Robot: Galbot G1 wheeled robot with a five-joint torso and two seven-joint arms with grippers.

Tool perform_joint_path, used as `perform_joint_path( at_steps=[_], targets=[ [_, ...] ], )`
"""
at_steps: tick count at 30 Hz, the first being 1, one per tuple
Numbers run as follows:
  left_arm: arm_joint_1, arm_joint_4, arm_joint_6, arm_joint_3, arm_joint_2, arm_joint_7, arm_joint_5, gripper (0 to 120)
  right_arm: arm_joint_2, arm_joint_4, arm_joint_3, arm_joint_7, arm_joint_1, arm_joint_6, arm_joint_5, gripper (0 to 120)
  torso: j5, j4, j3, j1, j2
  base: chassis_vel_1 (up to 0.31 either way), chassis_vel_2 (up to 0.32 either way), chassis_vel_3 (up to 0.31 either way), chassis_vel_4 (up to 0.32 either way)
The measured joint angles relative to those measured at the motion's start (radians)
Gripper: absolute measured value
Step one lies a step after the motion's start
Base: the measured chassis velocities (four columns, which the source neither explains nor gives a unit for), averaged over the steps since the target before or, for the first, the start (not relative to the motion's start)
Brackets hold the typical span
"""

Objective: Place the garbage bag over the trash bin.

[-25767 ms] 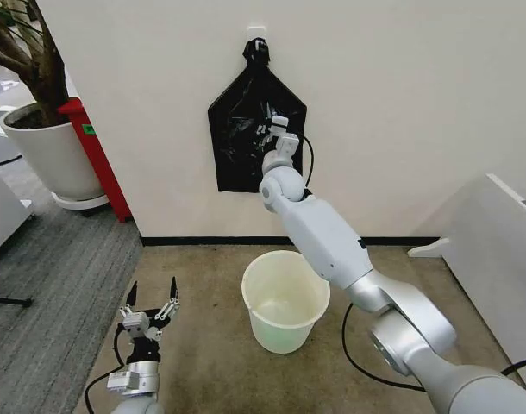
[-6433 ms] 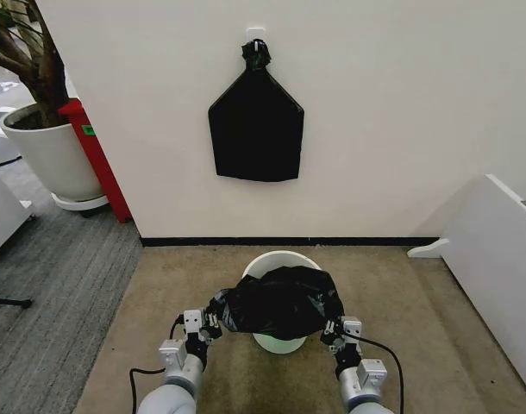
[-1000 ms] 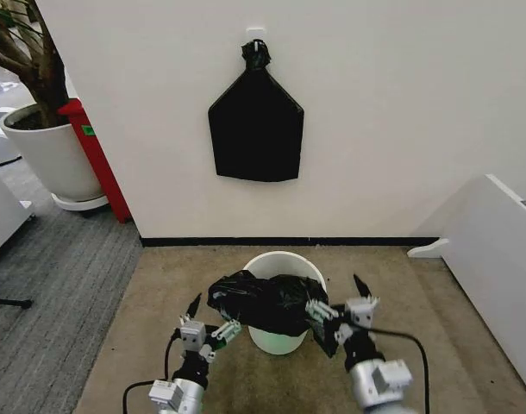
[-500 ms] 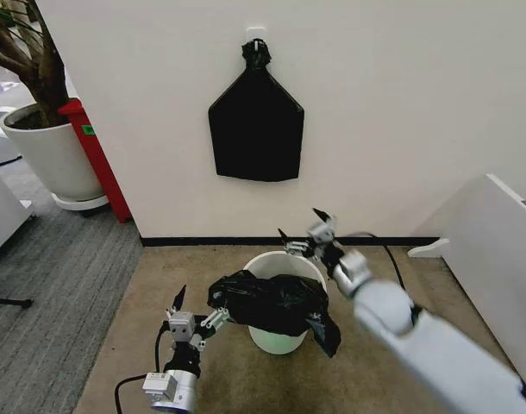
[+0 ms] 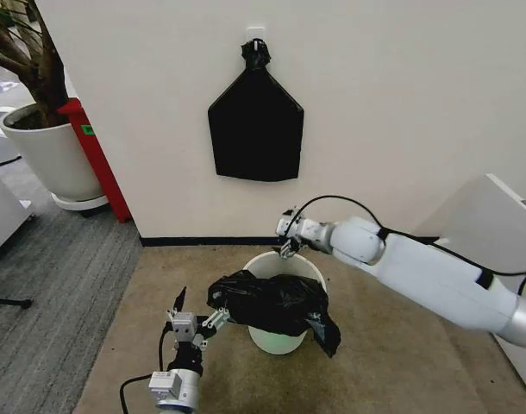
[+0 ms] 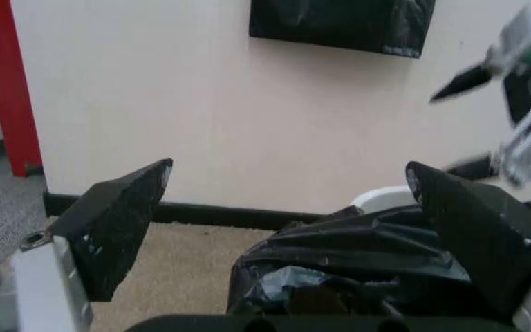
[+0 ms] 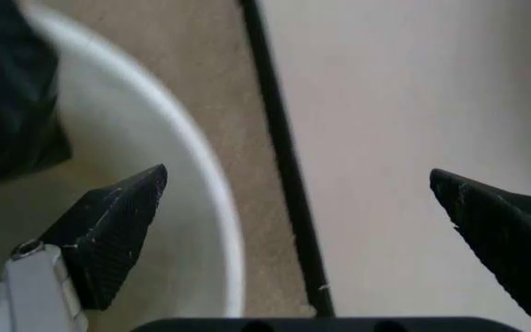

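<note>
Nearest, the left gripper (image 5: pixel 194 316) waits with fingers apart just left of the garbage bag (image 5: pixel 274 304), which lies heaped over the near side of the trash bin (image 5: pixel 289 261). The bin's far rim is bare, and the right gripper (image 5: pixel 286 236), fingers spread, hangs right above it, so that arm looks better placed to draw the bag across

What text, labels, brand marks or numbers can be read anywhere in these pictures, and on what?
None can be read.
A small green tag on the red panel beside the planter pot: too small to read.
The garbage bag, the trash bin and the bag bundle on the wall: no print visible.
</note>
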Motion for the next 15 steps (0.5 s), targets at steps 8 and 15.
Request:
perform_joint_path(
  at_steps=[8, 15],
  targets=[
    [0.001, 0.022, -0.015, 0.011, -0.022, 0.002, 0.018, 100, 0.074, -0.131, -0.165, -0.066, 0.104, 0.052, 0.006, 100, 0.0003, -0.0002, 0.000, 0.000, 0.000, 0.000, 0.000, 0.000, 0.000],
    [-0.003, 0.034, -0.022, 0.027, -0.033, 0.004, 0.028, 100, 0.138, -0.239, -0.229, -0.120, 0.135, 0.107, 0.010, 100, 0.0003, -0.0002, 0.000, 0.000, 0.000, 0.000, 0.000, 0.000, 0.000]
  ],
)
